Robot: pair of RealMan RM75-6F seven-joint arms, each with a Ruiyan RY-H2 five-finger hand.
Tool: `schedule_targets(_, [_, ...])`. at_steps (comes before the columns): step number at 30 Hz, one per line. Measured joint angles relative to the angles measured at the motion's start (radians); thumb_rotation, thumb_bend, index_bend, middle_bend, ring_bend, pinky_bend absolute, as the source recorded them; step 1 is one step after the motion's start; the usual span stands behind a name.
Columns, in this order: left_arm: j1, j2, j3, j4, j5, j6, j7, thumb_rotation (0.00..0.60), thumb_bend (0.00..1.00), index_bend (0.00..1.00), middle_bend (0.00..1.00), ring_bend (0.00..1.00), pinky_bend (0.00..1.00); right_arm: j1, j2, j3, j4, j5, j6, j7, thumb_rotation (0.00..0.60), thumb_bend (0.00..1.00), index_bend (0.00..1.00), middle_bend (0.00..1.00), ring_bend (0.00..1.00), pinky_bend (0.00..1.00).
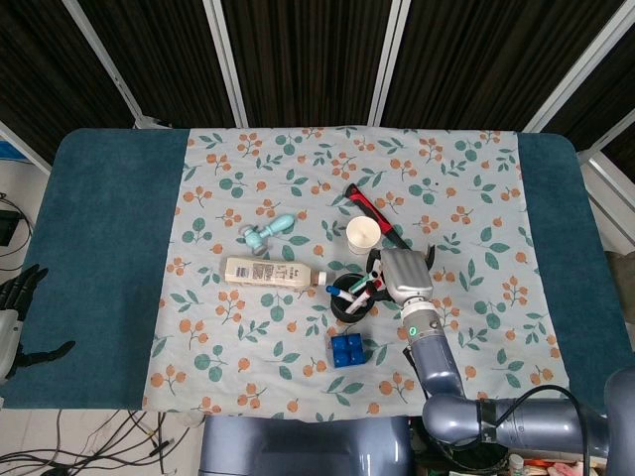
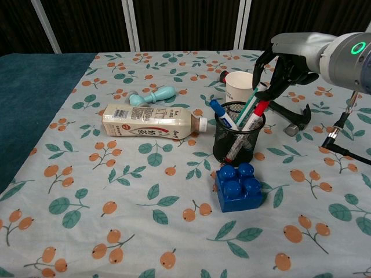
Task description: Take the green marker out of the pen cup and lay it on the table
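Observation:
The black mesh pen cup stands right of the table's middle. In it the green marker leans to the right, between a blue marker and a red one. My right hand hovers over the cup's right rim. Its fingers curl down around the marker tops, with thumb and fingertips closed on the green marker's top end. My left hand hangs off the table's left edge with its fingers spread, holding nothing.
A blue toy brick sits just in front of the cup and a white paper cup just behind it. A milk bottle lies to the left, beyond it a teal toy. A hammer and a black cable lie to the right.

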Motion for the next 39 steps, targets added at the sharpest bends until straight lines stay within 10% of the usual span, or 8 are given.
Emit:
schedule_targets(12, [0.001,-0.004,0.000,0.001,0.004,0.005,0.010,0.600,0.00,0.00,0.00,0.00,0.00,-0.008,0.070,0.032,-0.107,-0.034,0.030,0.004,0.600,0.49,0.60,1.00,1.00,1.00])
schedule_targets(24, [0.006,-0.008,0.003,0.006,0.025,0.026,0.012,0.600,0.00,0.00,0.00,0.00,0.00,-0.097,0.338,0.110,-0.334,-0.104,0.085,0.075,0.600,0.48,0.60,1.00,1.00,1.00])
schedule_targets(39, [0.011,-0.018,0.008,0.005,0.045,0.046,0.043,0.600,0.00,0.00,0.00,0.00,0.00,-0.361,0.440,-0.071,-0.315,-0.286,0.006,0.388,0.600,0.48,0.60,1.00,1.00,1.00])
